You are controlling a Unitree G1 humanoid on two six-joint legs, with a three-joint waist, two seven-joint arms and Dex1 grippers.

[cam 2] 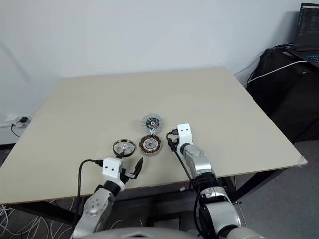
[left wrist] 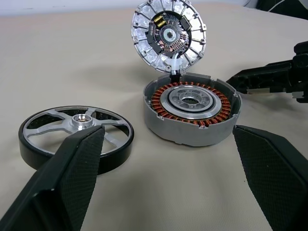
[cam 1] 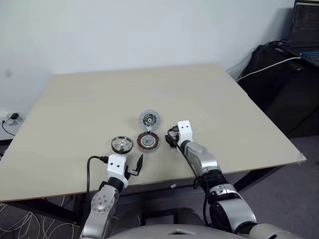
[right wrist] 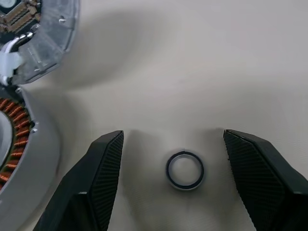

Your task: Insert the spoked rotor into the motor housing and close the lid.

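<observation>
The spoked rotor (cam 1: 122, 144), black-rimmed with silver spokes, lies flat on the table to the left of the motor housing (cam 1: 148, 142). The housing shows its copper-brown windings around a silvery centre. The lid (cam 1: 149, 119) stands tilted open behind the housing, joined to it by a white wire, with its dark circuit face showing. My left gripper (left wrist: 167, 132) is open near the front edge, short of the rotor and housing. My right gripper (right wrist: 173, 137) is open just right of the housing. A small metal ring (right wrist: 185, 170) lies on the table between its fingers.
The beige table (cam 1: 224, 99) stretches far back and to both sides. Beyond its right edge sit a black bag (cam 1: 279, 74) and a laptop (cam 1: 305, 35). Cables lie on the floor at the left.
</observation>
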